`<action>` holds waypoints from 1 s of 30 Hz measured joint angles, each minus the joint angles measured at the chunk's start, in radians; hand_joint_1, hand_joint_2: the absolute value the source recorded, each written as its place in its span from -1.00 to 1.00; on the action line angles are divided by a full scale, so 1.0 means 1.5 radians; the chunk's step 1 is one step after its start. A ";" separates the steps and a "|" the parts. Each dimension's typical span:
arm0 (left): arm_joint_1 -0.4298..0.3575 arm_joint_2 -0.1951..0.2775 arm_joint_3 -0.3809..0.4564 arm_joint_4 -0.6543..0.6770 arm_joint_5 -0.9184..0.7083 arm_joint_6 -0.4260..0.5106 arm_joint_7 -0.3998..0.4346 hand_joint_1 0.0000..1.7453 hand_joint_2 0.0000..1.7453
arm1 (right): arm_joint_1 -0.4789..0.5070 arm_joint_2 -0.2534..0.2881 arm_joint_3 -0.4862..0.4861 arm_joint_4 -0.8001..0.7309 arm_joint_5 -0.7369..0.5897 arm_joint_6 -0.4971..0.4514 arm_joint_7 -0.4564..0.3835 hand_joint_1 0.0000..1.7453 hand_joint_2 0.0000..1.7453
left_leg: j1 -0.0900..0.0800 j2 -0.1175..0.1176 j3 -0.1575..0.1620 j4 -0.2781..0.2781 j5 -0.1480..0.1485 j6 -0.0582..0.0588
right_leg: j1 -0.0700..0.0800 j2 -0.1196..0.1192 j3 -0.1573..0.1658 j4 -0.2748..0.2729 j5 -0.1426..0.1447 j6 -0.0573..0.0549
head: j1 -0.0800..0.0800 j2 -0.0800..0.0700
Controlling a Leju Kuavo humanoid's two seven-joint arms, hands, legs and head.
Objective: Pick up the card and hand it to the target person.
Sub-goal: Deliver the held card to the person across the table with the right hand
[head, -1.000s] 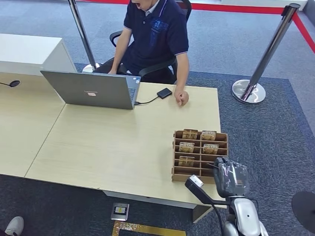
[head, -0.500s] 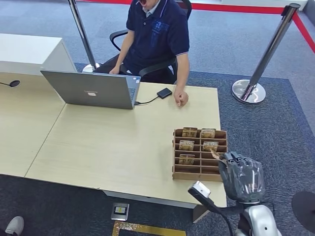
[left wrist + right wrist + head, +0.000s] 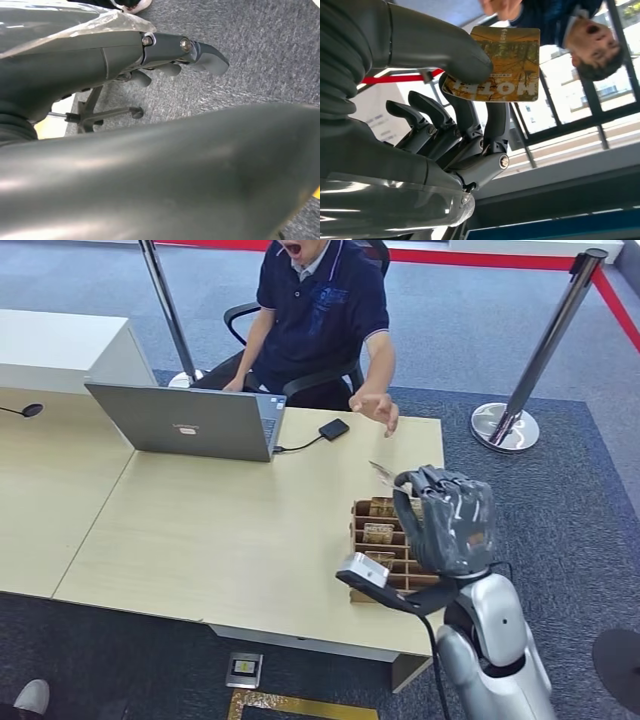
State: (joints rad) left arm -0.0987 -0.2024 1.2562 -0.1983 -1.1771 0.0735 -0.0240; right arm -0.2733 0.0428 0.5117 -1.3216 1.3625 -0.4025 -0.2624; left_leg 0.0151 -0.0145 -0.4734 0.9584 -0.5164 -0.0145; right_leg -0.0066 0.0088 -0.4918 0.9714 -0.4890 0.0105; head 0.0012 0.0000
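Right hand (image 3: 451,520), now raised above the rack (image 3: 362,540), is pinching the card (image 3: 497,64) between thumb and fingers, while the person's hand (image 3: 375,408) is lifting off the table to receive it: handover nearing.

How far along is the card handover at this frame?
Pickup looks done: the right hand pinches the card, lifted above the wooden card rack. In hand: the card is pointed toward the person's raised hand. Left: the person taking it; a gap remains.
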 joint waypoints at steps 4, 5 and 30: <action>-0.003 -0.001 0.000 0.000 -0.007 0.000 0.000 -1.00 -1.00 | -0.128 0.074 0.015 0.153 -0.020 -0.014 -0.011 1.00 1.00 | 0.000 0.000 -0.004 0.000 0.003 -0.001 | 0.000 0.000 -0.004 0.001 0.003 -0.001 | -0.001 0.000; -0.004 -0.001 0.000 0.000 -0.009 0.000 0.000 -1.00 -1.00 | -0.154 0.090 0.017 0.187 -0.022 -0.016 -0.011 1.00 1.00 | 0.000 0.000 -0.004 0.000 0.004 -0.001 | 0.000 0.000 -0.005 0.001 0.003 -0.001 | -0.001 0.000; -0.003 -0.002 -0.001 0.003 -0.020 0.018 0.024 -1.00 -1.00 | -0.366 0.206 0.036 0.568 -0.079 -0.006 0.038 1.00 1.00 | 0.000 -0.001 -0.008 0.000 0.006 -0.001 | 0.000 0.000 -0.008 0.000 0.006 -0.001 | -0.001 0.000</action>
State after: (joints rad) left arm -0.1032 -0.2056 1.2553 -0.1938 -1.2069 0.0999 0.0119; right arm -0.8229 0.3518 0.5664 -0.4700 1.2447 -0.4109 -0.2052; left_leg 0.0155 -0.0156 -0.4849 0.9586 -0.5076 -0.0154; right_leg -0.0064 0.0088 -0.5039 0.9718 -0.4800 0.0094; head -0.0003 0.0000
